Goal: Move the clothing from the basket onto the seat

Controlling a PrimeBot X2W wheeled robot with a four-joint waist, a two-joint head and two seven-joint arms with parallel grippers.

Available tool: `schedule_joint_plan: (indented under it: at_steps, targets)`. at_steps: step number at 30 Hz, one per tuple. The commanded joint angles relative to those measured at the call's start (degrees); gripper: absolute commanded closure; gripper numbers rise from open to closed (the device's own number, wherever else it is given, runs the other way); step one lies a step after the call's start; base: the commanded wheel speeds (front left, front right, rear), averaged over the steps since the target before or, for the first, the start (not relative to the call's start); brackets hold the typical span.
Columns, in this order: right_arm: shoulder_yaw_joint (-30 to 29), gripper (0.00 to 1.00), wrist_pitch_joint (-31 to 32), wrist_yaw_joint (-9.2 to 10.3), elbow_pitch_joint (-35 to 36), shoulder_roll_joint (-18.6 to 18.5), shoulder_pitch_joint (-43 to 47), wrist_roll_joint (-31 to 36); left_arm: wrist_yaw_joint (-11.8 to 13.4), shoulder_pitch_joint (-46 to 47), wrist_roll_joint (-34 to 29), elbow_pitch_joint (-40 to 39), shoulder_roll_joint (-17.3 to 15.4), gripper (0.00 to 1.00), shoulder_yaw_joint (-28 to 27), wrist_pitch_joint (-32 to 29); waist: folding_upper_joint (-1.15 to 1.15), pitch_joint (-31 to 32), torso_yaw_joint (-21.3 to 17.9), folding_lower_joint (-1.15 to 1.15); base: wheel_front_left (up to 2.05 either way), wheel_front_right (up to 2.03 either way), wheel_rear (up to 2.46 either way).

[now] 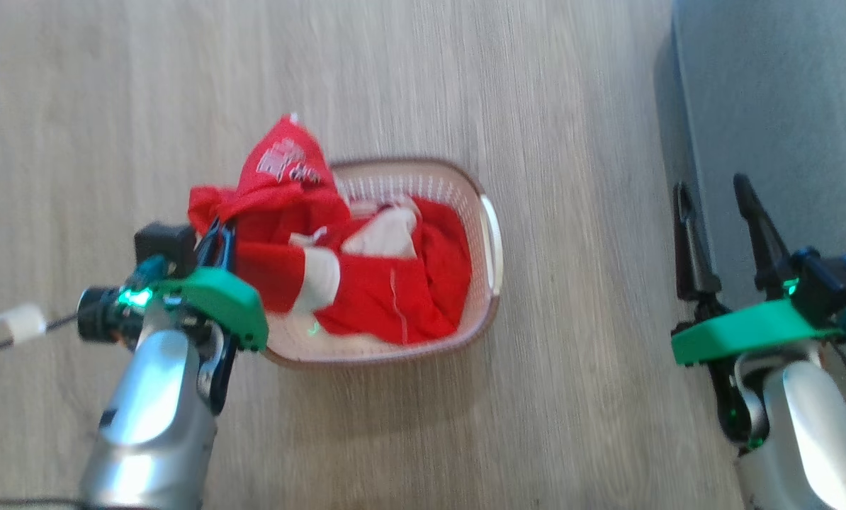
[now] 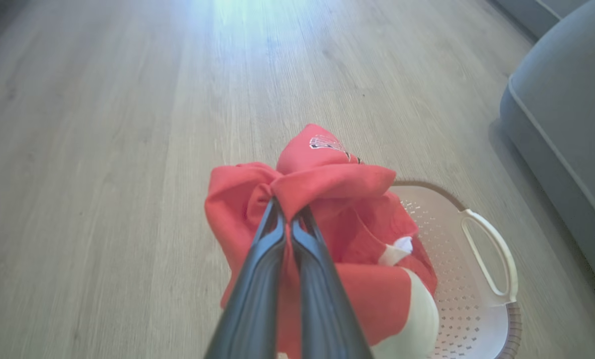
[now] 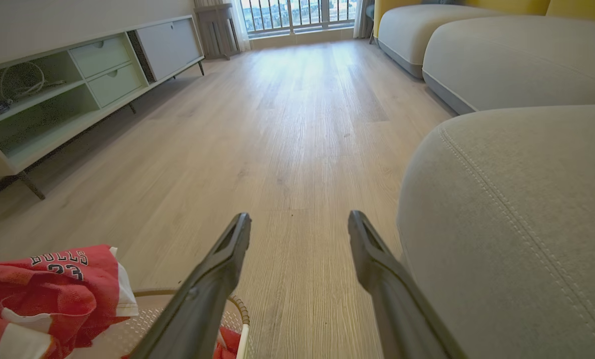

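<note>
The red clothing [image 1: 366,283] with white trim fills the cream basket [image 1: 490,241] on the wooden floor. My left gripper [image 2: 287,212] is shut on a bunched fold of the red clothing [image 2: 327,184], lifted over the basket's left end; in the head view that gripper [image 1: 217,230] sits at the fabric's left edge. The lettered jersey [image 3: 58,279] shows at the lower left of the right wrist view. My right gripper [image 1: 713,195] stands open and empty beside the grey seat [image 1: 784,106], over the floor along its edge [image 3: 300,219]. The seat [image 3: 517,224] bulges at its right.
A white handle [image 2: 492,254] sticks out from the basket's [image 2: 442,294] side near the seat [image 2: 566,124]. A low white sideboard [image 3: 53,99] lines the far left wall. More grey cushions [image 3: 477,45] lie further along. A cable with white tape [image 1: 19,322] trails off my left wrist.
</note>
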State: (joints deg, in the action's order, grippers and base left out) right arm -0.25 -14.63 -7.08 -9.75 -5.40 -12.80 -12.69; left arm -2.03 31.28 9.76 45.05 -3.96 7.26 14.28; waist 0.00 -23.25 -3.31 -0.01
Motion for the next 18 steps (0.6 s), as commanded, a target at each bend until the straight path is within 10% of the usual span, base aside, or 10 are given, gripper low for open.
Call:
schedule_joint_plan:
  at_steps: [1, 18]
  targets:
    - [0.74, 0.0, -0.37, -0.41, 1.32, -0.38, 1.19, -0.52, 0.66, -1.91, 0.63, -4.27, -1.98, 1.0, -2.4, 0.71, 0.0, 7.72, 2.6, 0.01, 0.0, 0.0, 0.0]
    - [0.62, 0.0, -0.37, -0.41, 0.17, -1.82, 7.91, 1.26, 3.71, -20.11, 3.24, -24.02, -2.75, 1.0, -6.46, 0.4, 0.0, 18.68, 2.05, 0.01, 0.0, 0.0, 0.0]
